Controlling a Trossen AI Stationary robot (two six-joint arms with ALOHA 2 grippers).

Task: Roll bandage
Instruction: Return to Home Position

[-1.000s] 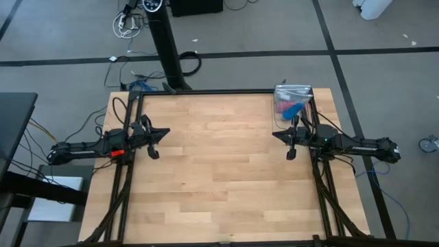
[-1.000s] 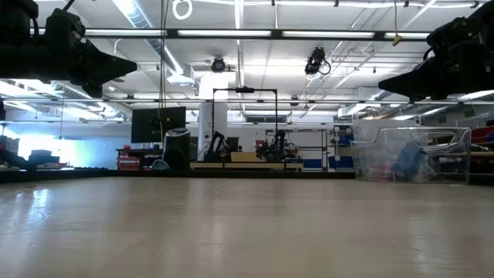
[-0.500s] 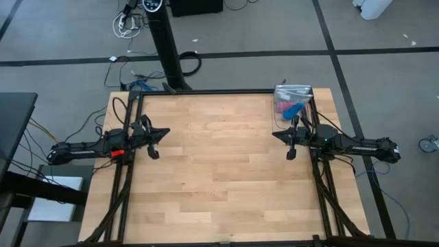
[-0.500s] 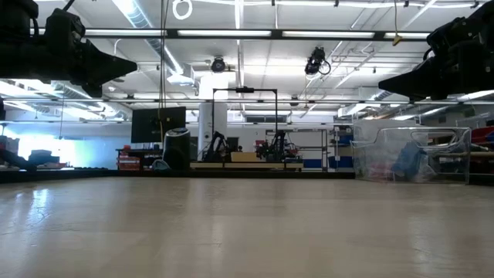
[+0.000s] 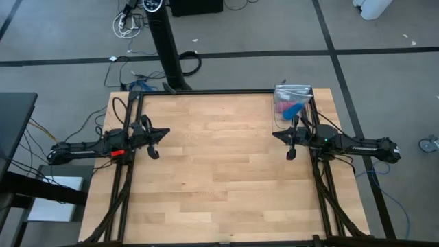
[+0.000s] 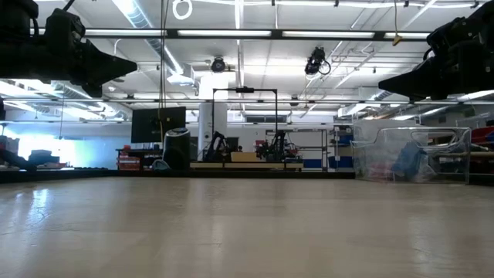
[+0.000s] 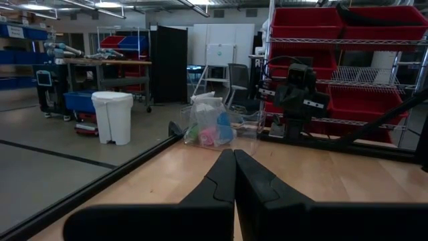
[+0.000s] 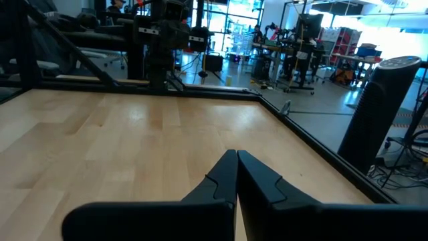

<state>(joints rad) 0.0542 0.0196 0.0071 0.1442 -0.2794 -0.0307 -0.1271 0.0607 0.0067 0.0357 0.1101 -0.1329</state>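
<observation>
The bright blue bandage (image 5: 293, 110) lies inside a clear plastic bin (image 5: 293, 92) that rests on the table's far right corner; it also shows blue through the bin (image 6: 407, 161) in the low view and in the left wrist view (image 7: 224, 134). My left gripper (image 5: 167, 132) hovers shut over the table's left side, pointing level toward the right. My right gripper (image 5: 274, 134) hovers shut over the right side, just near of the bin, pointing left. In the wrist views, both the left fingertips (image 7: 234, 155) and the right fingertips (image 8: 237, 156) are pressed together with nothing between them.
A pink roll (image 5: 281, 107) lies in the same bin beside the bandage. The wooden tabletop (image 5: 219, 165) is framed by a dark rail (image 5: 206, 92). A black post (image 5: 164, 41) stands behind the far edge, with cables on the floor.
</observation>
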